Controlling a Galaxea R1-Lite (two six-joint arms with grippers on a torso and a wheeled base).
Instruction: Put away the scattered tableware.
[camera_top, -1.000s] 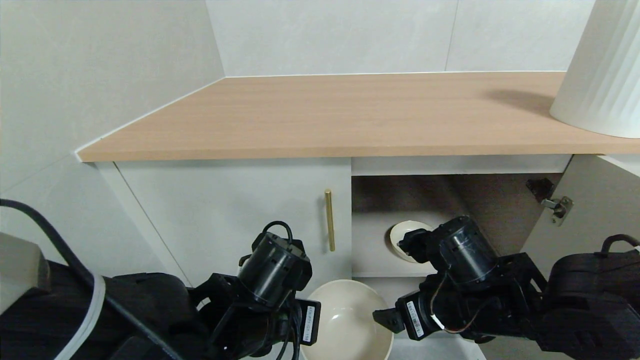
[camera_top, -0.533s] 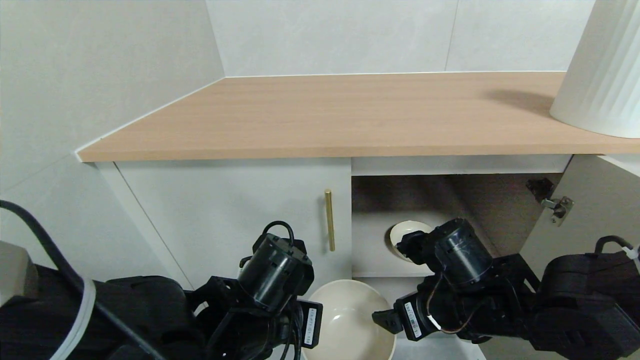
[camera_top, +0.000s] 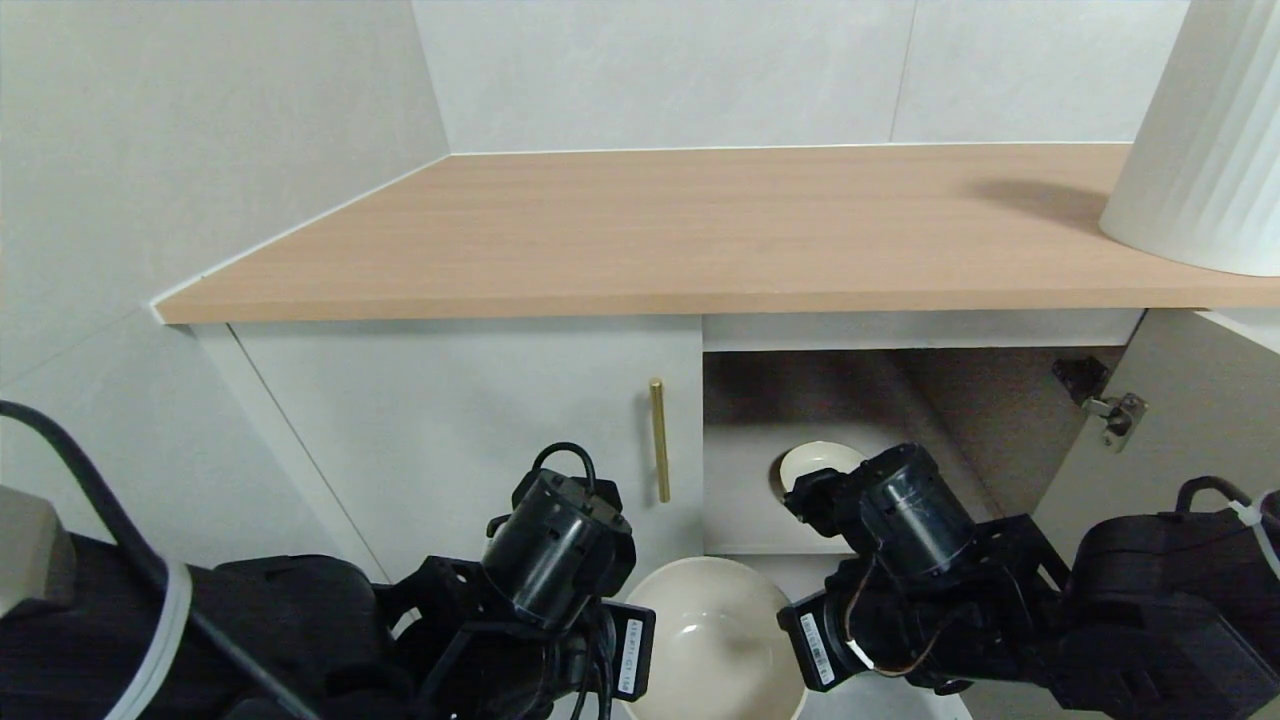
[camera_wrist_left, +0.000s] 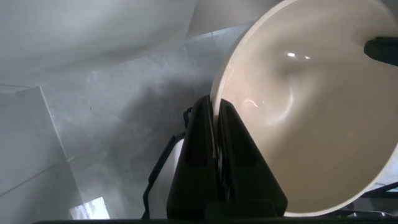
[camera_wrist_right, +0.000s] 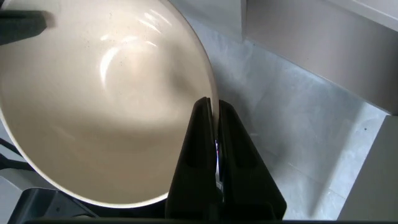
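Cream bowl (camera_top: 705, 640) hangs low before the open right-hand cabinet compartment (camera_top: 900, 390), rim up, carried between both arms. Left gripper (camera_wrist_left: 216, 111) pinches the bowl's rim on its left side, one finger inside and one outside. Right gripper (camera_wrist_right: 215, 112) pinches the opposite rim likewise. A small pale dish (camera_top: 815, 465) lies on the shelf inside the compartment. The left cabinet door (camera_top: 450, 430) is closed. A white ribbed vessel (camera_top: 1210, 140) stands on the wooden countertop (camera_top: 650, 230).
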